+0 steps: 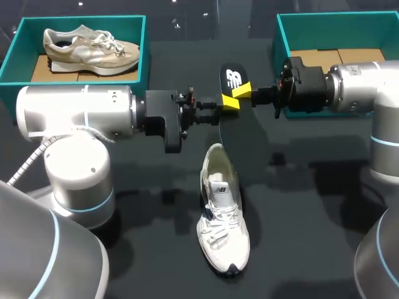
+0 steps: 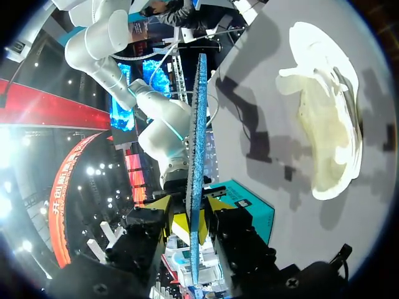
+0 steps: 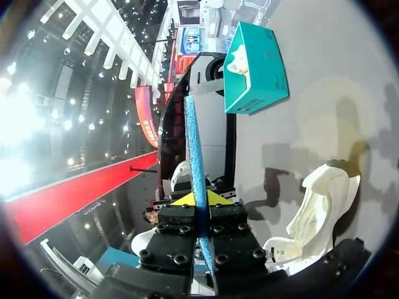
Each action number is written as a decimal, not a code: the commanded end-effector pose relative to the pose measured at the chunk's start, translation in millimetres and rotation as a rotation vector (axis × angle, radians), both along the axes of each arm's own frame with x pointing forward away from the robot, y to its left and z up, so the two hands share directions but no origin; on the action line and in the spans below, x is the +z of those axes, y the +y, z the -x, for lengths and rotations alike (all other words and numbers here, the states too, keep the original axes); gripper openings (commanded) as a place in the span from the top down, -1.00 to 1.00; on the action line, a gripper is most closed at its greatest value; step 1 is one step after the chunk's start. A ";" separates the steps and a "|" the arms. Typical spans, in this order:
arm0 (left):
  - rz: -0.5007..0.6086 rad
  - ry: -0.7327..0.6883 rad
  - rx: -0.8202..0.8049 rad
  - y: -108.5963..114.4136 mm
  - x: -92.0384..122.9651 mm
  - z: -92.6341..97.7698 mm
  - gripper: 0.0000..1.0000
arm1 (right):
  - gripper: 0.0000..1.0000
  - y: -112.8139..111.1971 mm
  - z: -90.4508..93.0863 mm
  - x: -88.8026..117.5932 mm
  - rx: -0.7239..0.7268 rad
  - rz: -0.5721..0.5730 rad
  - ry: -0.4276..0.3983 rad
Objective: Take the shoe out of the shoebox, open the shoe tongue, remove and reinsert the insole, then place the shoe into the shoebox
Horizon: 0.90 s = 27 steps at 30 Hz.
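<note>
Insole [image 1: 232, 78] pinched on edge by my right claw, left claw [image 1: 228, 103] closing on it; shoe [image 1: 223, 218] below both, heel end nearer.

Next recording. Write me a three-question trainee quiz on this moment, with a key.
1. True or false: the white lace-up sneaker is inside a box.
2. Which of the left gripper and right gripper is shut on the thin black insole with a blue underside? A) left only B) right only C) both
3. Fill in: the beige sneaker lies in the teal shoebox at the head view's ___ side.
Key: 1 false; 2 B; 3 left.
</note>
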<state>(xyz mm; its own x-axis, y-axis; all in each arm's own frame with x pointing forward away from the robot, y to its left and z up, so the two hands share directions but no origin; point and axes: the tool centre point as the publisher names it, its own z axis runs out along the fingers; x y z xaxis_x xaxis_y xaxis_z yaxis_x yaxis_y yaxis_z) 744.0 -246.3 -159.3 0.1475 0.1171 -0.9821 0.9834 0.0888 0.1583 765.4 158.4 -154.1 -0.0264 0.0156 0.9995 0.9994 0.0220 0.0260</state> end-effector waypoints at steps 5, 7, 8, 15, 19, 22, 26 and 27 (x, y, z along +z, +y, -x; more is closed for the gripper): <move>-0.002 0.000 0.008 -8.1 -4.5 -2.9 0.58 | 1.00 3.9 -1.5 -2.5 -0.002 -0.001 0.011; -0.003 0.001 0.010 -9.1 -5.5 -3.2 0.72 | 1.00 4.2 -1.7 -2.7 -0.004 -0.001 0.013; -0.004 0.002 0.012 -9.4 -5.8 -3.5 0.79 | 1.00 4.3 -1.9 -3.0 -0.004 -0.002 0.014; -0.004 0.002 0.020 -11.0 -7.2 -5.1 1.00 | 1.00 6.4 -2.6 -3.9 -0.005 -0.006 0.019; -0.001 0.002 0.022 -10.1 -7.2 -4.0 1.00 | 1.00 4.6 -1.3 -5.3 -0.013 -0.008 0.020; 0.003 0.001 0.023 -3.2 -4.8 0.5 1.00 | -1.00 0.3 1.4 -5.2 -0.025 -0.003 0.015; 0.008 0.010 0.030 12.3 -2.4 5.9 1.00 | -1.00 -9.6 5.6 -6.5 -0.037 -0.006 -0.004; 0.007 0.012 0.032 16.4 -2.0 6.9 1.00 | -1.00 -11.5 6.8 -6.4 -0.042 -0.008 -0.010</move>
